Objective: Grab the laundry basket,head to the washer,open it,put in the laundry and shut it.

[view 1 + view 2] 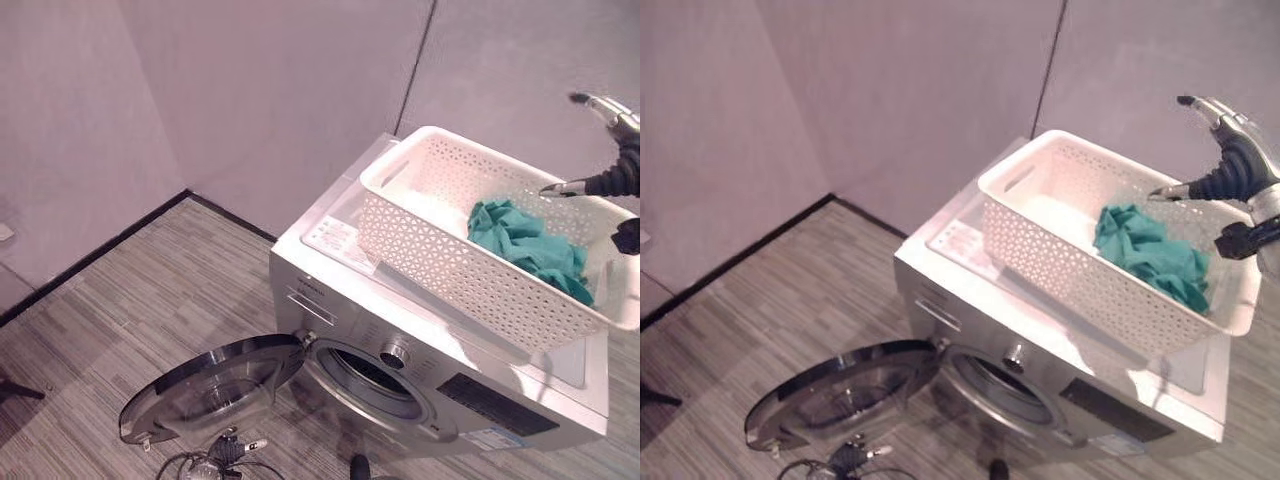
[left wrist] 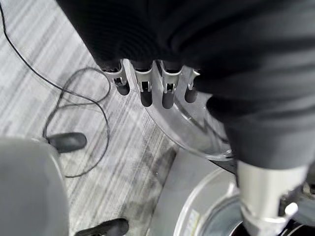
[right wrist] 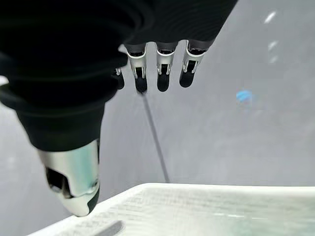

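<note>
The teal laundry [image 1: 528, 248] will likely handle as light, limp cloth that sags and trails, so it is best pinched at the raised middle of the heap. It lies crumpled at one end of the white lattice laundry basket [image 1: 440, 262], which sits on top of the washer [image 1: 330, 300]. The right hand [image 1: 1230, 165] hovers just above it, fingers spread apart, holding nothing. The washer's door [image 1: 210, 385] hangs open, the left hand [image 2: 147, 86] beside it with fingers straight.

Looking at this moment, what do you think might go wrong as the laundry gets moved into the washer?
The teal laundry could drop to the floor on the way from the basket atop the washer down to its drum. The basket sits within the washer's top, but the open right hand above it might tip it. The open door hangs low, where the left hand is.
</note>
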Controlling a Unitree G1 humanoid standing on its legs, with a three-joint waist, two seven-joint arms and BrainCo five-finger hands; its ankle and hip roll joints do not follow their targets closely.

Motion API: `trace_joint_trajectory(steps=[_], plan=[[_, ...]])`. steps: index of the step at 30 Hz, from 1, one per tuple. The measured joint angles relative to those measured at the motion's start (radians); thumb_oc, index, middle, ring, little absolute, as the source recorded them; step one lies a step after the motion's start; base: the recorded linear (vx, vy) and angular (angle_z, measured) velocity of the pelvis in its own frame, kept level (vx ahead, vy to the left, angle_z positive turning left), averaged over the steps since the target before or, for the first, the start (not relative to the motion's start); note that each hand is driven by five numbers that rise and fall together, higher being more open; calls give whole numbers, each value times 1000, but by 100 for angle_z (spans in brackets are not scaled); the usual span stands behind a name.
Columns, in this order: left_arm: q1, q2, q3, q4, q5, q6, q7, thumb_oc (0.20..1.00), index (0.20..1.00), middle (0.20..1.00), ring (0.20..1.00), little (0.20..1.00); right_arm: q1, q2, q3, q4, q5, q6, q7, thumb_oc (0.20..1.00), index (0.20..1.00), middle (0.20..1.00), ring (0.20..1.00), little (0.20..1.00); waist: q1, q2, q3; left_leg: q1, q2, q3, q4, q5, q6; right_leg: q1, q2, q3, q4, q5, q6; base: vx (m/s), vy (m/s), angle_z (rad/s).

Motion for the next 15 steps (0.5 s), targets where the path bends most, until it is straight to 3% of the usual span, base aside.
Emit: trace_joint_trajectory(steps=[2, 3, 7, 8, 12, 15], plan=[[-11, 23, -35, 1, -13, 0, -19, 1000, 1000, 1000, 1000, 1000, -160, -36, 156, 132, 27, 4, 62, 1000, 1000, 1000, 1000, 1000, 27, -24, -13, -11, 1, -14, -7, 3, -3, -5, 2, -11, 0, -4, -2, 22, -48, 20], [-15, 38, -52, 1, -15, 7, -29, 1000, 1000, 1000, 1000, 1000, -324, -41, 320, 216, 40, 22, 95, 1000, 1000, 1000, 1000, 1000, 26, -35, -19, -19, 2, -23, -5, 7, -7, -12, 3, -20, 0, -4, -2, 18, -26, 12], [-2, 44, -49, -2, -45, 7, -49, 1000, 1000, 1000, 1000, 1000, -502, -38, 485, 282, 53, 20, 174, 1000, 1000, 1000, 1000, 1000, 54, -49, -24, -38, 6, -35, -13, 15, -6, -19, 4, -35, 0, -6, -3, 10, -44, 13], [-2, 50, -48, -2, -45, 7, -56, 1000, 1000, 1000, 1000, 1000, -563, -38, 579, 301, 53, 20, 206, 1000, 1000, 1000, 1000, 1000, 55, -53, -30, -51, 4, -42, -11, 16, -7, -29, 3, -39, 0, -6, -4, 9, -42, 16], [4, 74, -48, 0, -51, 5, -69, 1000, 1000, 1000, 1000, 1000, -631, -25, 736, 364, 31, 20, 272, 1000, 1000, 1000, 1000, 1000, 57, -60, -30, -92, 4, -86, -8, 26, -14, -48, 0, -80, 0, -9, -8, -25, -59, 30], [9, 85, -46, 1, -54, 5, -71, 1000, 1000, 1000, 1000, 1000, -633, -21, 744, 412, 13, 16, 292, 1000, 1000, 1000, 1000, 1000, 67, -53, -22, -138, 4, -114, 4, 32, -22, -70, 0, -105, 0, -8, -10, -39, -51, 27]])
